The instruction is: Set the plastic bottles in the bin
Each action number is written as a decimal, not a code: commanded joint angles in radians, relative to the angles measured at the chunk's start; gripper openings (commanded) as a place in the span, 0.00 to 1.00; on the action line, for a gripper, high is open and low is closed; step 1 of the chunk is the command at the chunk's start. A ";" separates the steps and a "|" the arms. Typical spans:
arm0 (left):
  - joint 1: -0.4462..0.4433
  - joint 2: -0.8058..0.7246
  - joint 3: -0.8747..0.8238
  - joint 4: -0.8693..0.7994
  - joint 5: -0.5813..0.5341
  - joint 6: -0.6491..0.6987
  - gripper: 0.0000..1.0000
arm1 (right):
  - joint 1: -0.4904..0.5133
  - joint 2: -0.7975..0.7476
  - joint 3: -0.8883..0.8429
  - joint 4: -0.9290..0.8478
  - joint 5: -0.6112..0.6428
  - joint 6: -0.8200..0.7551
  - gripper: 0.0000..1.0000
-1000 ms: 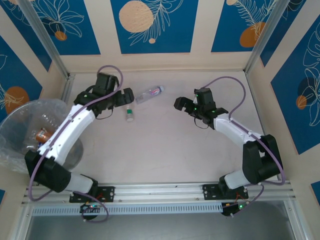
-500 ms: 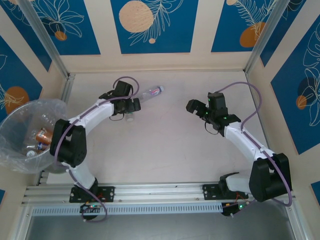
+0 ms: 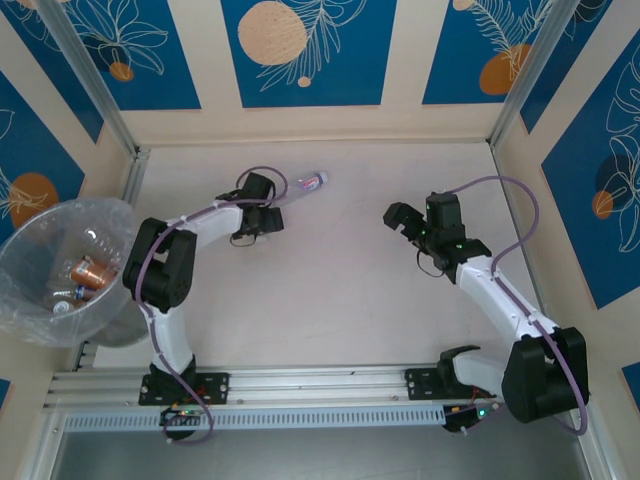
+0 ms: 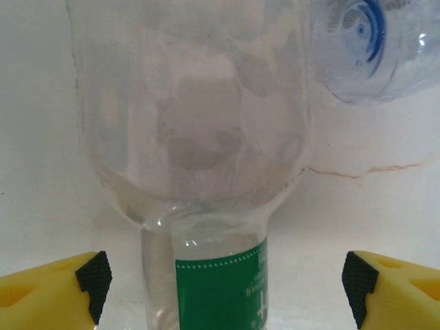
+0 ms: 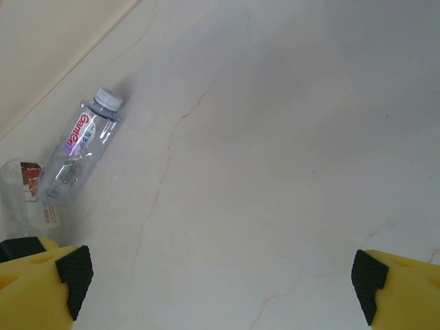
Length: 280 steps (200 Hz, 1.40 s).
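Left hand (image 3: 262, 222) over far-left part of desk (image 3: 340, 300), released: fingers (image 4: 93, 275) spread wide. Clear bottle with green label (image 4: 220, 275) is between them, gap on each side. Second bottle (image 3: 305, 183), with red lettering on label, lies just beyond, near far edge. Right hand (image 3: 392, 214) also wide open, nothing inside, over right half of desk. Bin (image 3: 20, 300) is beside left edge of desk, with several bottles (image 3: 85, 270) inside.

two loose bottles (image 5: 75, 148), one bin (image 3: 38, 236)
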 commanded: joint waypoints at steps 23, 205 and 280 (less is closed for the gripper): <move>-0.010 0.050 -0.006 0.017 -0.070 0.028 0.84 | -0.013 -0.057 0.006 -0.039 0.030 0.037 0.99; -0.049 0.010 0.033 -0.045 -0.121 0.099 0.24 | -0.024 -0.089 -0.036 -0.043 0.035 0.074 1.00; -0.058 -0.298 -0.047 -0.107 -0.098 0.105 0.00 | -0.026 -0.046 -0.027 0.026 -0.059 0.046 1.00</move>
